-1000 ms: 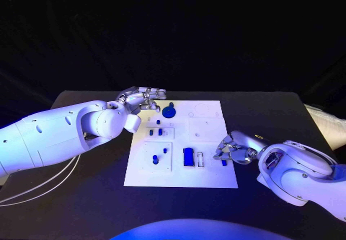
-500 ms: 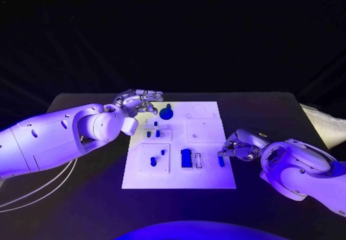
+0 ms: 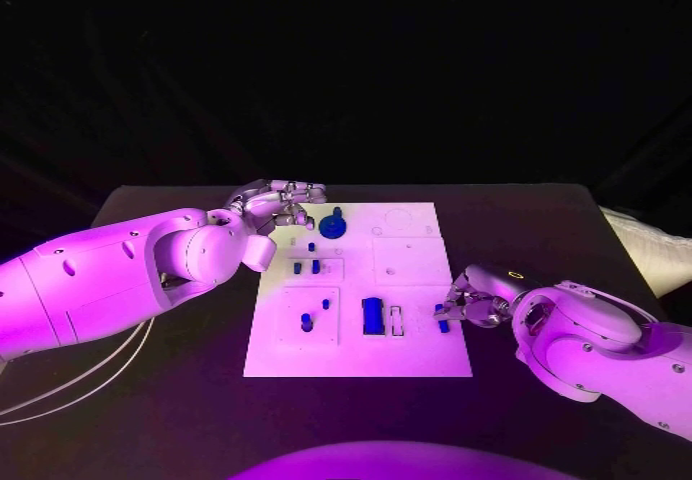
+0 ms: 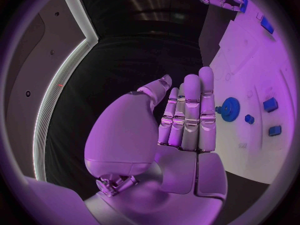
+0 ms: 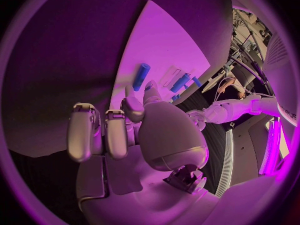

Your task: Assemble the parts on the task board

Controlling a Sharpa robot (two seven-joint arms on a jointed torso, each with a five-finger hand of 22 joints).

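From the head view I see the board (image 3: 361,290) lying flat in the middle of the table (image 3: 548,215), with my left hand (image 3: 278,203) hovering at its far left corner and my right hand (image 3: 469,300) at its right edge. The left wrist view adds what the head view cannot resolve: the left hand's fingers (image 4: 190,112) are straight, close together and hold nothing, and the blue gear (image 4: 230,106) sits on the board just beyond the fingertips, apart from them. The same gear (image 3: 335,223) appears in the head view near the board's far left corner. In the head view the right hand is curled over a small blue peg (image 3: 441,318) at the board's right edge; I cannot tell from that view whether the peg is gripped. The right wrist view shows the right hand's fingers (image 5: 94,132) bent above the board, with the peg (image 5: 141,76) between the thumb and fingertips, apparently held; the grip remains uncertain. The board's recessed panels hold several parts: a tall blue block (image 3: 374,315) in the near middle, a short peg (image 3: 306,321) in the near left panel, and 2 small pieces (image 3: 306,267) in the panel behind it.
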